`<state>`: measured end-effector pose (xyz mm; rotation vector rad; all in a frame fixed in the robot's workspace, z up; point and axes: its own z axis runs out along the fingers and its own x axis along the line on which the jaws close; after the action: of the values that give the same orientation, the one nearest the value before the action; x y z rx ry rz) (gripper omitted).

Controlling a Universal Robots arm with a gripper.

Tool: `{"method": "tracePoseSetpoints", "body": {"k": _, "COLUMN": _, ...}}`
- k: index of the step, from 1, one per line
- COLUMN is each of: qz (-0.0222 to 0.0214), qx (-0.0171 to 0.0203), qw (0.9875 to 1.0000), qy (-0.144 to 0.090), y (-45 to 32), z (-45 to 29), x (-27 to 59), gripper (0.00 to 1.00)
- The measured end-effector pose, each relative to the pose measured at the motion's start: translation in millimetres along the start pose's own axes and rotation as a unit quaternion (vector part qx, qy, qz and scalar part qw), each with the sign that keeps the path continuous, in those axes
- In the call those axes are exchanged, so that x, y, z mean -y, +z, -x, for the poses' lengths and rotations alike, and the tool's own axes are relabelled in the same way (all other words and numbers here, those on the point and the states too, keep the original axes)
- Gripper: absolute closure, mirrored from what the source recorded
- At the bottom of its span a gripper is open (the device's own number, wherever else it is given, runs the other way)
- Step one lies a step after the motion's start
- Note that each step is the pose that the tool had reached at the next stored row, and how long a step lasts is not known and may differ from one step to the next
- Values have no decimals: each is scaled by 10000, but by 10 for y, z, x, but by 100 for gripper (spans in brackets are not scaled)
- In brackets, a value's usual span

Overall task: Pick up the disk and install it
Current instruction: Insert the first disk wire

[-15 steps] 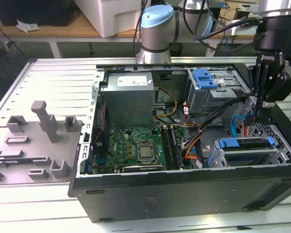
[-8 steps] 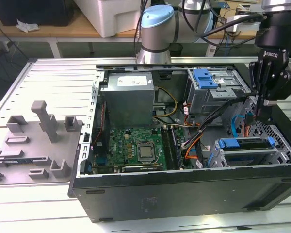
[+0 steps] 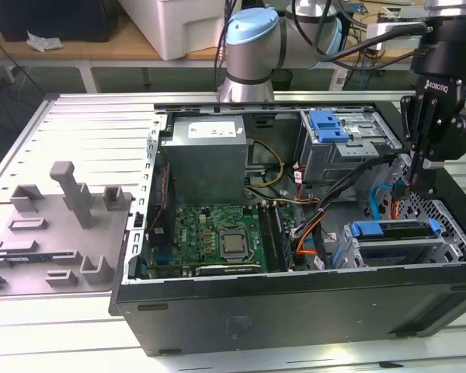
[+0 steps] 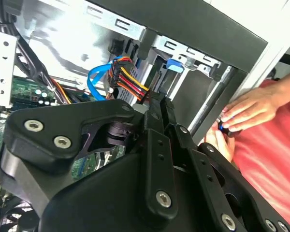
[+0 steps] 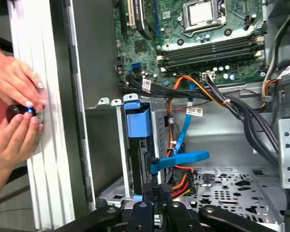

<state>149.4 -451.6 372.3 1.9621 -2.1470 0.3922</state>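
Computer case [image 3: 295, 311]: lies open-side-up on the slatted table [image 3: 85, 116].
Power-supply box [image 3: 206, 155]: in the case's far part.
Circuit board [image 3: 217, 237]: in the case, in front of the power-supply box.
Drive cage [image 3: 338, 144]: far corner, toward the exterior view's right.
Disk [image 3: 396, 233]: seated in the near bay, toward the exterior view's right, in front of the drive cage.
Gripper [image 3: 421, 183]: above the case, between cage and disk.
Moulded tray [image 3: 58, 233]: on the table, beside the case, toward the exterior view's left.
Hands [image 5: 14, 106]: outside the case wall.
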Motion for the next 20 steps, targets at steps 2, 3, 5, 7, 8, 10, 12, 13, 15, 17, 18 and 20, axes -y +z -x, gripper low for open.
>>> {"method": "tracePoseSetpoints", "body": {"k": 2, "qz": -1, "qx": 70, "qw": 10000, "qy": -4, "y": 0, "z": -21, "x": 1, "gripper": 83}}
{"method": "tracePoseSetpoints", "body": {"k": 3, "qz": 0, "qx": 114, "qw": 9999, "qy": -6, "y": 1, "z": -36, "x": 1, "gripper": 83}}
{"method": "tracePoseSetpoints", "body": {"k": 5, "qz": 0, "qx": 164, "qw": 9999, "qy": -9, "y": 7, "z": -67, "x": 0, "gripper": 83}}
{"method": "tracePoseSetpoints", "body": {"k": 7, "qz": 0, "qx": 211, "qw": 9998, "qy": -13, "y": 21, "z": -117, "x": -5, "gripper": 83}}
{"method": "tracePoseSetpoints", "body": {"k": 8, "qz": -1, "qx": 249, "qw": 9997, "qy": -16, "y": 33, "z": -151, "x": -10, "gripper": 83}}
{"method": "tracePoseSetpoints", "body": {"k": 10, "qz": 0, "qx": 295, "qw": 9996, "qy": -20, "y": 44, "z": -184, "x": -16, "gripper": 83}}
{"method": "tracePoseSetpoints", "body": {"k": 12, "qz": 0, "qx": 361, "qw": 9993, "qy": -26, "y": 57, "z": -222, "x": -21, "gripper": 83}}
{"method": "tracePoseSetpoints", "body": {"k": 13, "qz": 0, "qx": 399, "qw": 9992, "qy": -31, "y": 63, "z": -241, "x": -23, "gripper": 83}}
{"method": "tracePoseSetpoints", "body": {"k": 15, "qz": 0, "qx": 474, "qw": 9989, "qy": -42, "y": 76, "z": -279, "x": -27, "gripper": 83}}
{"method": "tracePoseSetpoints", "body": {"k": 17, "qz": -1, "qx": 519, "qw": 9986, "qy": -50, "y": 88, "z": -312, "x": -31, "gripper": 83}}
{"method": "tracePoseSetpoints", "body": {"k": 18, "qz": -1, "qx": 537, "qw": 9985, "qy": -53, "y": 94, "z": -331, "x": -34, "gripper": 83}}
{"method": "tracePoseSetpoints", "body": {"k": 20, "qz": -1, "qx": 576, "qw": 9983, "qy": -58, "y": 107, "z": -370, "x": -34, "gripper": 83}}
